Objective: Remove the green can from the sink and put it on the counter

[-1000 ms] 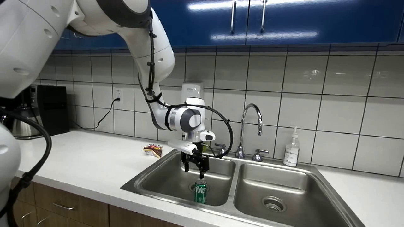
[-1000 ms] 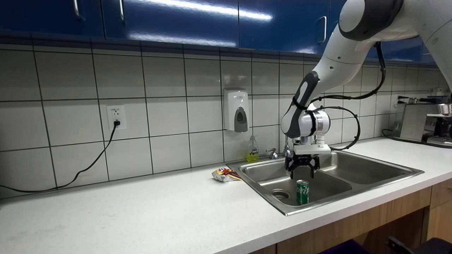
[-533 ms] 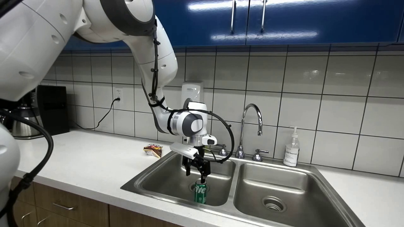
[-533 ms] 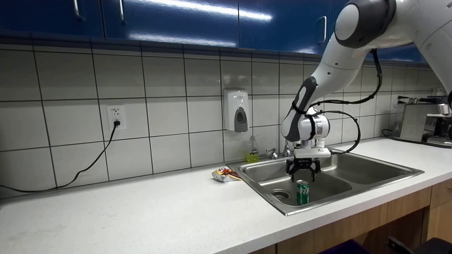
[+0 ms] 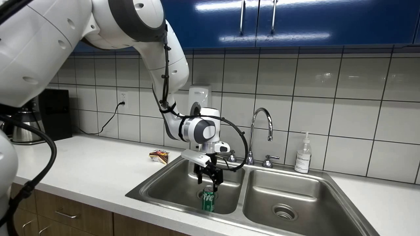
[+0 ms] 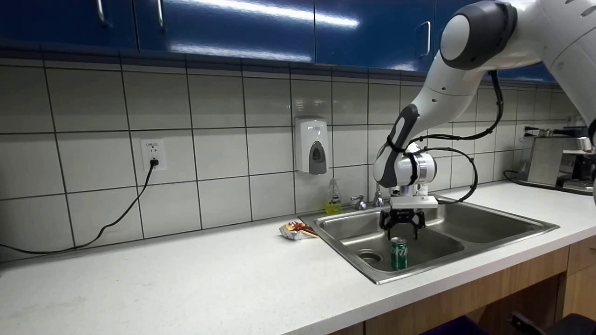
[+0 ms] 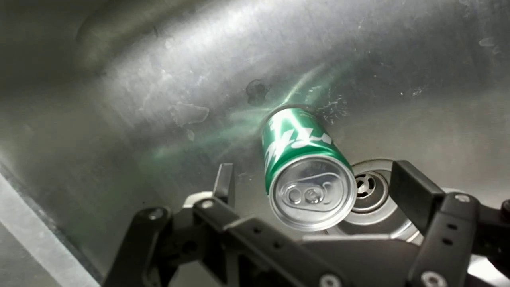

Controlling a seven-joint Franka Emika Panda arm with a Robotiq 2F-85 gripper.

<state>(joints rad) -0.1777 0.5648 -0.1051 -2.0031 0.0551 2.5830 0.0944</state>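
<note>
The green can with a silvery top stands upright in one basin of the steel sink, beside a drain. It also shows in another exterior view and in the wrist view. My gripper is open and points down, just above the can. In the wrist view the can's top lies between the two spread fingers, apart from both. The gripper also shows in both exterior views. The white counter runs beside the sink.
A chrome faucet rises behind the sink, with handles on each side. A chip bag lies on the counter by the sink's rim. A white soap bottle and a yellow soap bottle stand behind. A soap dispenser hangs on the wall.
My open gripper has come down a little and moved slightly to the right in the first exterior view. The green can has not moved.
</note>
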